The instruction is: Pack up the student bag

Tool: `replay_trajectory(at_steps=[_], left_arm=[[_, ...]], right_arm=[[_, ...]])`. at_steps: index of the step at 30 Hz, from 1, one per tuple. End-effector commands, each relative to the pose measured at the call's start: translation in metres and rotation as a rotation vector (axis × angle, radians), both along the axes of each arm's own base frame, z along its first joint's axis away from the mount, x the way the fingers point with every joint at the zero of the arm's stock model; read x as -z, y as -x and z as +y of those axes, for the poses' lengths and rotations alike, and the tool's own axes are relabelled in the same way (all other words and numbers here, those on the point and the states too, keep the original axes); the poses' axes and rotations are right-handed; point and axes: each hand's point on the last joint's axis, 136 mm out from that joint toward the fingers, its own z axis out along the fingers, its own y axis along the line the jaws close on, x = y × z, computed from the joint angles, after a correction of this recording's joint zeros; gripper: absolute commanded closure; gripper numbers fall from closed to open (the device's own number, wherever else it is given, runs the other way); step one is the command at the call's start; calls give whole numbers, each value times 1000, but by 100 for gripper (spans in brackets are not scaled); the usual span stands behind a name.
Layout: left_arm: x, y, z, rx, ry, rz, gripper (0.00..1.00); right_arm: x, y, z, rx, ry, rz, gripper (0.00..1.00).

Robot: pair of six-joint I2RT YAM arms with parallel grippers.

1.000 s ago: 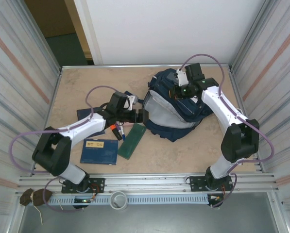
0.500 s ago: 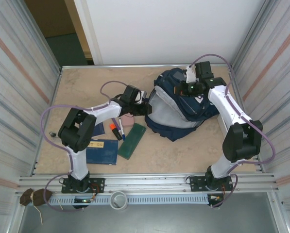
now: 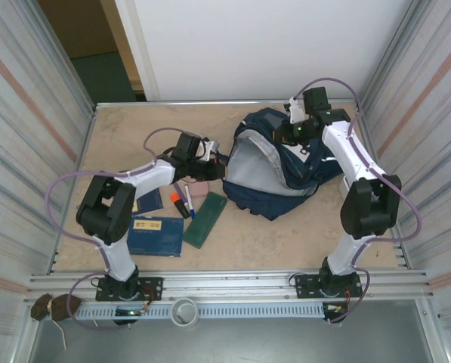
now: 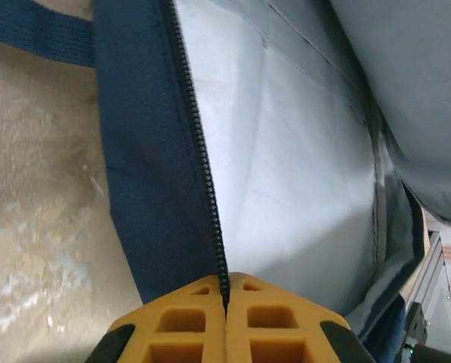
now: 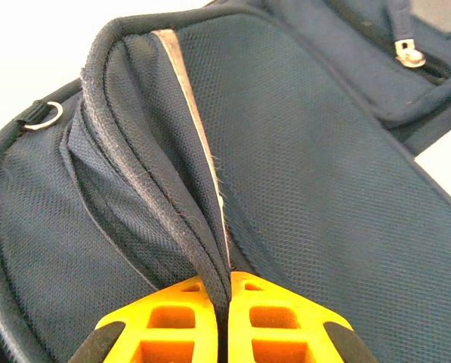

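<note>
The left end effector [image 4: 227,296] is pinched shut on the zipper edge [image 4: 202,159] of the student bag [image 3: 274,198], lying just right of centre on the counter [image 3: 134,136]. The right end effector [image 5: 227,281] clamps its top seam [image 5: 172,219]. Pulled apart hard, either thin fold could slip and the mouth collapse. A second ago the left jaws stood wide open.

- beige table [image 3: 119,136], mottled top
- student bag [image 3: 274,170] lying right of centre, mouth open to the left
- dark blue notebook [image 3: 155,236] flat, lower left
- green flat case [image 3: 205,219] just right of notebook
- orange marker [image 3: 177,203] and pen [image 3: 189,206] side by side above notebook
</note>
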Motion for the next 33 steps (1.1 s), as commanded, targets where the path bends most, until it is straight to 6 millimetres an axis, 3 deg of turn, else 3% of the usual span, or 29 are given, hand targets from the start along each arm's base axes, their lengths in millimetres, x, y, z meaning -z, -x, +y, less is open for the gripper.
replay_trajectory(at_steps=[1, 5, 8, 10, 14, 17, 19, 21, 26, 33], left_arm=[[-10, 20, 7, 45, -9, -13, 97], [-16, 21, 11, 48, -17, -35, 69], [-32, 19, 36, -23, -103, -112, 52], [-38, 14, 68, -130, -206, -166, 46], [-31, 10, 166, -439, -448, -196, 33], [-21, 12, 232, -637, -515, -146, 30], [-8, 11, 257, -714, -484, -91, 30], [8, 8, 267, -737, -445, -28, 30], [39, -1, 274, -716, -494, 59, 32], [72, -23, 258, -670, -424, 145, 38]], right_arm=[[14, -32, -6, 21, 50, -35, 90], [20, -38, -1, 0, 92, -8, 71], [5, -29, -1, -2, 161, -40, 56], [-9, -19, 1, -2, 183, -77, 47], [-28, 8, 28, -23, 126, -166, 35], [-26, 29, 60, -74, 50, -202, 31], [-21, 41, 81, -122, 5, -206, 31], [-14, 51, 97, -162, -8, -189, 30], [4, 58, 113, -200, -10, -145, 32], [29, 63, 119, -190, 1, -85, 34]])
